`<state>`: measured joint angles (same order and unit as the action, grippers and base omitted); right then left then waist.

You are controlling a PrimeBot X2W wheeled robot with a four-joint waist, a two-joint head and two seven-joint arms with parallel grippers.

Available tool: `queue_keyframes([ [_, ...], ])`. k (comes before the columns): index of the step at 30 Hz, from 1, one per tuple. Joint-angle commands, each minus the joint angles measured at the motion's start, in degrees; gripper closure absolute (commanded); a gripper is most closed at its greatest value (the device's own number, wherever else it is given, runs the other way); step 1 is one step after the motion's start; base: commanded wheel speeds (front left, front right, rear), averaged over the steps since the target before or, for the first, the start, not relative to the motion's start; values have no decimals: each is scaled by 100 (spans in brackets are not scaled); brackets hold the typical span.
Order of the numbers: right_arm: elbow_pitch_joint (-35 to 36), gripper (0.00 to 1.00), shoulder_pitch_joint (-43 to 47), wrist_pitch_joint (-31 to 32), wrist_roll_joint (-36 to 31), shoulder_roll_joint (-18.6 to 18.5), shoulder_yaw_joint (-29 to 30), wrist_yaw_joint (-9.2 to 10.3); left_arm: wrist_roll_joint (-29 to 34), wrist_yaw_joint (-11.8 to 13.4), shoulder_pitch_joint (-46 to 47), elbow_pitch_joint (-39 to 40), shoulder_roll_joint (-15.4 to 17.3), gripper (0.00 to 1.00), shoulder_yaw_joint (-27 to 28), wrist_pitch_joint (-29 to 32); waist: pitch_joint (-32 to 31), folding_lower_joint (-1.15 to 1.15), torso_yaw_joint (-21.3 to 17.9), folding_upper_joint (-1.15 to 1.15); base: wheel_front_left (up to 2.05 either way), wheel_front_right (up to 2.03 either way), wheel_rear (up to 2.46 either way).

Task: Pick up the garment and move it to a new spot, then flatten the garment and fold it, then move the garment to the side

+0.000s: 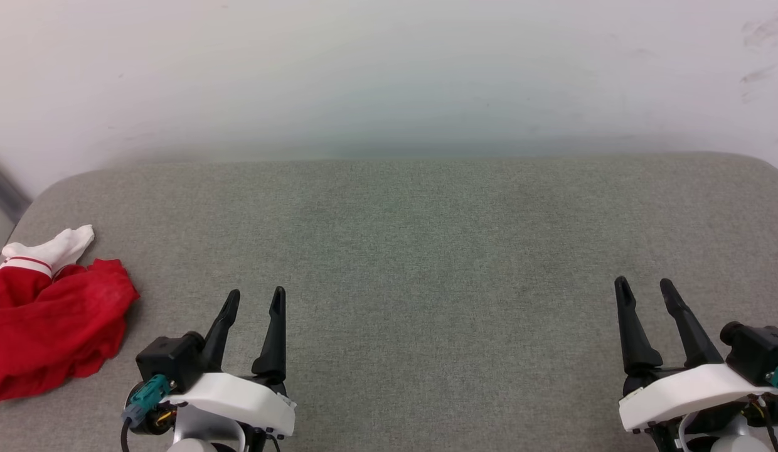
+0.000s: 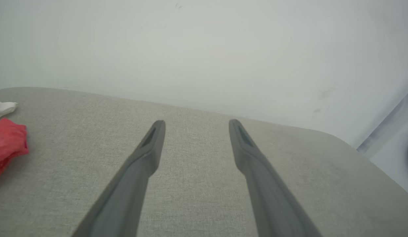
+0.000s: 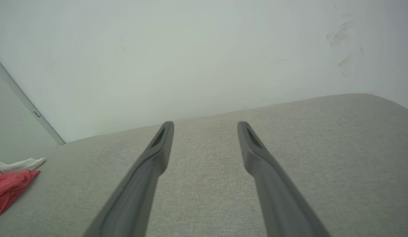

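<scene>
Left gripper (image 1: pixel 256 294) sits at 7 o'clock and right gripper (image 1: pixel 645 284) at 5 o'clock in the head view. Both are well above the grey padded surface (image 1: pixel 414 238), fingers pointing to 12, jaws spread apart and holding nothing. Shirt (image 1: pixel 50 326) lies crumpled at 9 o'clock by the surface's left edge: a red heap, white sleeve (image 1: pixel 56 248) toward 12, not touching the left gripper.

Grey fabric surface (image 1: pixel 426 251) w/ rounded corners, scuffed white wall (image 1: pixel 389 75) behind
</scene>
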<state>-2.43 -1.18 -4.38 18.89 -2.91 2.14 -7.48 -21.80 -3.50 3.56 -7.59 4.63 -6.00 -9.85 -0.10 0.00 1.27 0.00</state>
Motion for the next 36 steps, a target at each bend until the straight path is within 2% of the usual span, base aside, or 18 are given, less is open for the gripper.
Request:
queue_keyframes([
  [1,88,0,5,-3,-184,1,-5,-2,179,37,111,42,43,0,-15,-67,0,0,4,0,0,0,0],
  [36,196,0,130,-250,-1344,4,62,-1,1569,13,37,-168,38,0,-103,-466,17,0,34,0,0,0,0],
])
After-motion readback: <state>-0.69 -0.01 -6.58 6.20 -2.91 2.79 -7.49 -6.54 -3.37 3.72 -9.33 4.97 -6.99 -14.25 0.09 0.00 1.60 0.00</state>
